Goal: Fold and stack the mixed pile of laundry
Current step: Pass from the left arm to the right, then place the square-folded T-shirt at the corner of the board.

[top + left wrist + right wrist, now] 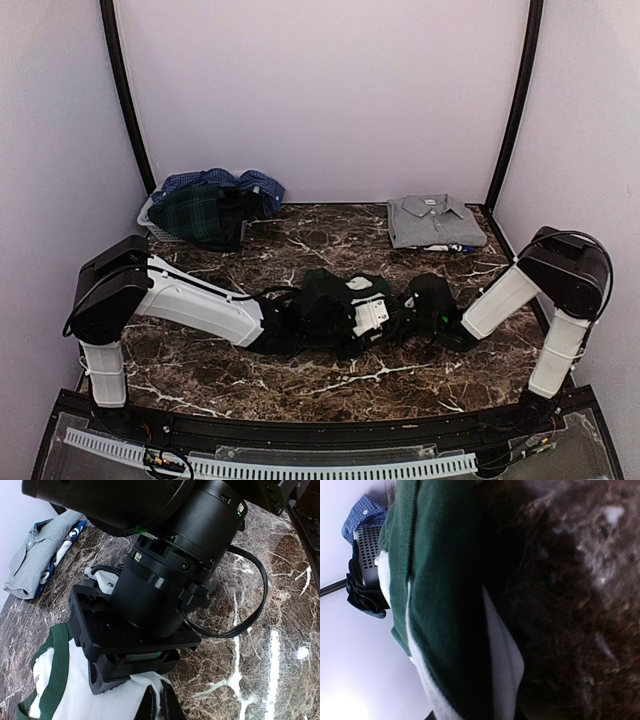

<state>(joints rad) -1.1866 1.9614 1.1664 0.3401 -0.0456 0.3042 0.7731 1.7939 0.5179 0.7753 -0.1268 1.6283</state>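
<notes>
- Dark brown marble table (300, 385) with white veins, closed in by pale walls (320, 90) on three sides.
- Landmark: pale slatted basket (152, 222), at the back left corner of the table against the wall.
- In and over the basket: blue checked shirt (225, 182) on top at the rear, dark green tartan shirt (195, 212) in front of it, and a dark item (240, 208) hanging over the basket's right side.
- White tee (325, 295) with dark green sleeves: out of the basket, lying rumpled on the marble to the basket's right and nearer the arm bases. Green collar band and white body show in the left wrist view.
- Folded grey shirt (430, 220): well to the right of the basket, along the same back wall. It lies on a white garment with blue print (445, 246), only the edge of which shows.
- Left gripper (305, 322): low at the tee's side nearest the arm bases, jaws closed tight. Whether cloth is pinched between them cannot be told.
- Right gripper (112, 680): at the tee's side farthest from the basket, tips sunk into the white cloth. Its jaws are partly open; green and white fabric fills its own camera.
- Both arms reach inward from their bases and meet over the tee.
</notes>
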